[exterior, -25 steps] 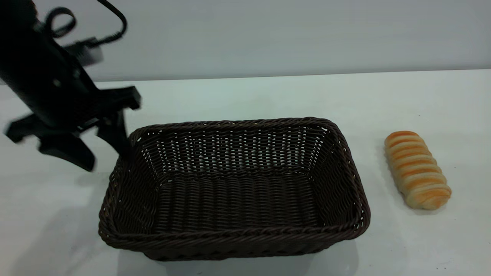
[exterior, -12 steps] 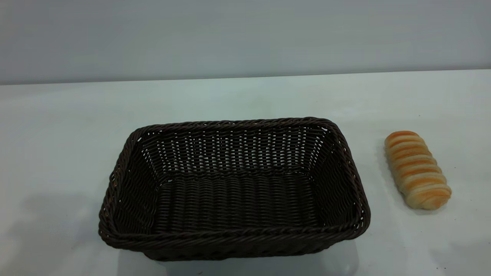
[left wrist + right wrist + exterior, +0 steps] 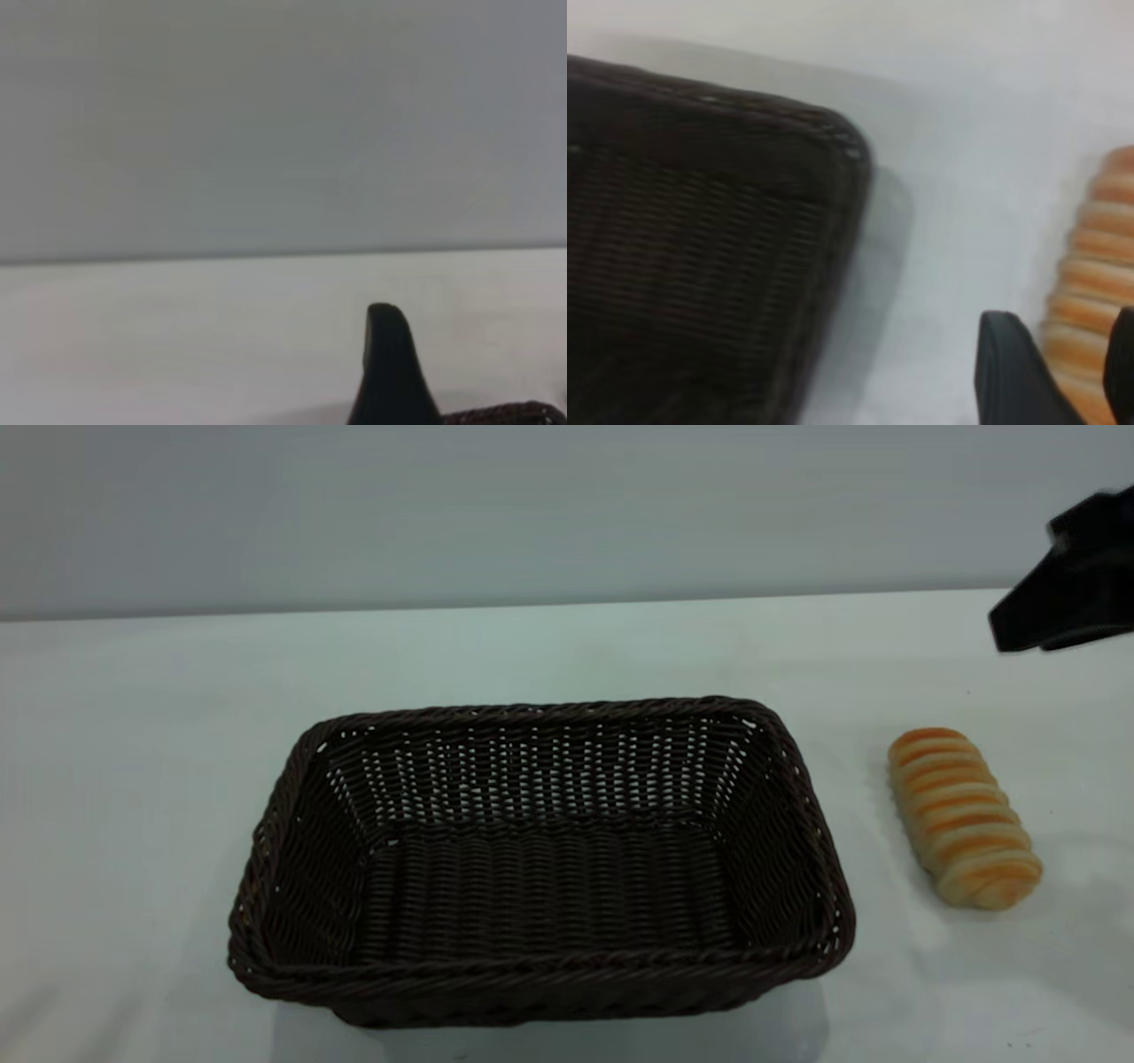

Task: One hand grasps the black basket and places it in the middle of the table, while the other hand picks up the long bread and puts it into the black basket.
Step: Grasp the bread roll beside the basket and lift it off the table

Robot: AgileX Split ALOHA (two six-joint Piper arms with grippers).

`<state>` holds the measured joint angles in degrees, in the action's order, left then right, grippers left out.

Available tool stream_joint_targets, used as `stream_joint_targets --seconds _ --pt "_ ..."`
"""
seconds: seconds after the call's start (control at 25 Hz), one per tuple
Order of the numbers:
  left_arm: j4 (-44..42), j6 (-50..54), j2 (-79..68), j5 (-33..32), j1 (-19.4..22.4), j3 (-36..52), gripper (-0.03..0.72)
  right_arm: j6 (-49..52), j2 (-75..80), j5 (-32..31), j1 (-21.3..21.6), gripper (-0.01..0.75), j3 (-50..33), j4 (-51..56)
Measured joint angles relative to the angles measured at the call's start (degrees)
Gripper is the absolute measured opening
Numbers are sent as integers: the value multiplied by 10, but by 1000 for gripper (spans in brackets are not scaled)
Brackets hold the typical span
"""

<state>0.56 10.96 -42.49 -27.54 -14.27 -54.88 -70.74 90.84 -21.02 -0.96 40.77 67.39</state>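
One ridged oblong long bread lies beside woven rectangular black basket; right gripper jaws apart above it.

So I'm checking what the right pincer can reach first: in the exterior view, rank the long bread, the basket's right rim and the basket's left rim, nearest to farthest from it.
1. The long bread, on the table right of the basket, below the right pincer.
2. The black basket's right rim, mid-table.
3. The basket's left rim, farthest, on the opposite side.
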Motion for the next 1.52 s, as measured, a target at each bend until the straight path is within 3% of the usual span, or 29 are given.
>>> stream_joint_targets --seconds 0.56,1.4,1.52 --pt "12 -8 133 -33 0 0 550 -46 192 94 0 243 56 2" --pt "12 -10 155 -41 0 0 550 -54 323 94 0 242 89 42" --pt "12 -10 155 -41 0 0 550 -62 331 93 -1 185 91 48"
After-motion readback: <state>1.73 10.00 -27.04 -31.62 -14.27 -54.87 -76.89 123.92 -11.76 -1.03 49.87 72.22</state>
